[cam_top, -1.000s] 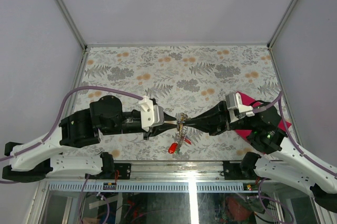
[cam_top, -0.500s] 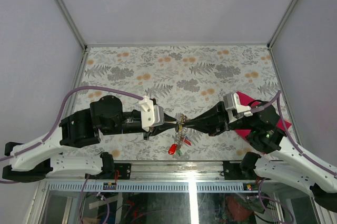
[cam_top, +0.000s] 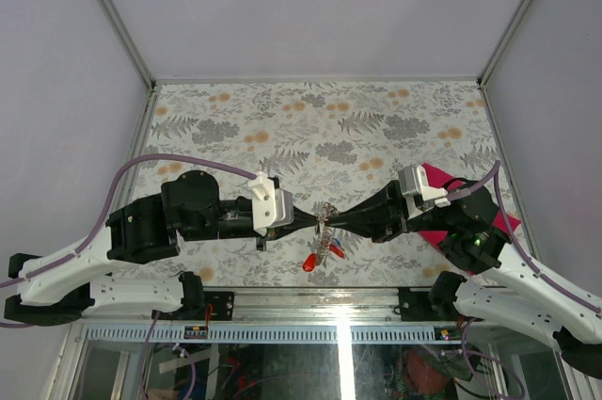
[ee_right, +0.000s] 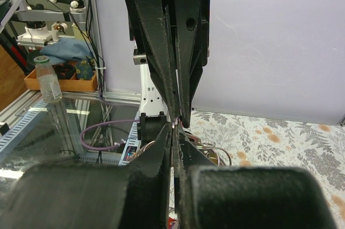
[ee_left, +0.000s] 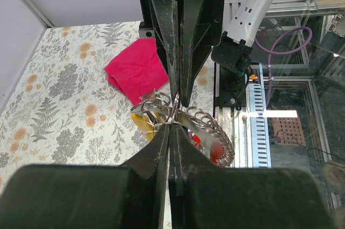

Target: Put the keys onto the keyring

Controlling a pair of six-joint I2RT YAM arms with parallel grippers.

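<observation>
Two black two-finger grippers meet tip to tip over the near middle of the flower-patterned table (cam_top: 282,127), the left gripper (cam_top: 314,223) reaching in from the left and the right gripper (cam_top: 331,223) from the right. Both pairs of jaws are pressed together. Each looks to be pinching a strand of the thin silvery metal keyring (ee_left: 152,99), whose coiled loops bulge out on either side of the tips. The small silvery keys with coloured plastic heads (cam_top: 321,251) hang from that cluster towards the near edge. A red head (cam_top: 308,264) lies lowest and a yellow one (ee_left: 141,123) tucks under the loops. A crumpled magenta cloth (ee_left: 137,70) lies on the table to the right, behind the right arm.

Whether each key is fully threaded cannot be told; the loops overlap too closely.

Risks, as I judge them:
- With both grips this close on thin wire, a small pull apart could slip the keyring from one pair of tips and let the bundle swing or drop.
- Twisting to part the coil may bend it or let it snap shut.
- Tips so near could knock together.
- Dangling keys may snag a finger.
</observation>
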